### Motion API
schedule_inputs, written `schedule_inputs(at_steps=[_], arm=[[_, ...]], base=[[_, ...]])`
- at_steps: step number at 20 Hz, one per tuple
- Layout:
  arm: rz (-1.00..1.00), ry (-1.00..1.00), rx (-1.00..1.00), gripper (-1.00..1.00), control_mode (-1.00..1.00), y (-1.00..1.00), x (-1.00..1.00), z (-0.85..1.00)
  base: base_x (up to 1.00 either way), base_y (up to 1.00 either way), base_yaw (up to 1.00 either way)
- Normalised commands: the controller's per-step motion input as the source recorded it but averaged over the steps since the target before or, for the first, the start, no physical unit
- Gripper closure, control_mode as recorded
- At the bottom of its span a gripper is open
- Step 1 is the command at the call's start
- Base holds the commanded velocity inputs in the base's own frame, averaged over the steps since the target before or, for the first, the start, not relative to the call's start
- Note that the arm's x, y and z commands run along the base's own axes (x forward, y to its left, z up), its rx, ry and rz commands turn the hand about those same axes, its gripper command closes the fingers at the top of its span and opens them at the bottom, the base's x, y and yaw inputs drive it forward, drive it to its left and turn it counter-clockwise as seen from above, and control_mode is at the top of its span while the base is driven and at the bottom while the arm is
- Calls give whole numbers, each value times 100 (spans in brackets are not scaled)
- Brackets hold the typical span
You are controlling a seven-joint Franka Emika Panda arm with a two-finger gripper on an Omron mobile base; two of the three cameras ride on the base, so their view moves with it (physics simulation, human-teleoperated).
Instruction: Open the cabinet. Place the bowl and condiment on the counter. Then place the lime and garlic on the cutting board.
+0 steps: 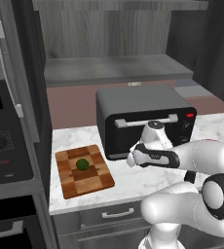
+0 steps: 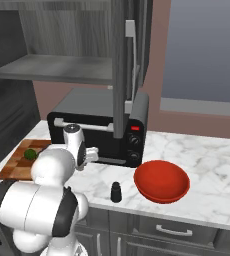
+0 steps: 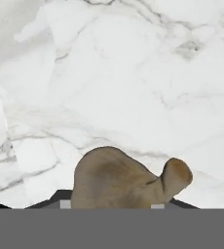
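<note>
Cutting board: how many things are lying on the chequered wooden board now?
1: the small dark green lime lies near the middle of the chequered wooden cutting board. Nothing else appears on it.

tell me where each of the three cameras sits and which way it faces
Left base view: behind the arm's left, looking forward-down at the chequered wooden cutting board with the dark green lime; white arm lower right.
Right base view: behind its right, facing the wide red bowl and small dark shaker bottle; arm lower left.
Hand view: on the hand, looking at white marble counter, the beige garlic at the end effector.
Both base views share the black toaster oven.
</note>
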Motion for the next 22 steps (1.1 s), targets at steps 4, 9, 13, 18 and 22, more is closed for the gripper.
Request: schedule_inputs(at_steps=[4,9,13,18,22], arm=[[2,1,0,100,-100,54,0,22],[1,1,0,100,-100,64,0,18],[0,0,0,100,-100,71,0,17],[0,0,0,100,-100,71,0,15],[0,0,0,100,-100,64,-1,3]], base=[[0,0,0],[0,0,0],[0,0,0],[0,0,0],[0,0,0]])
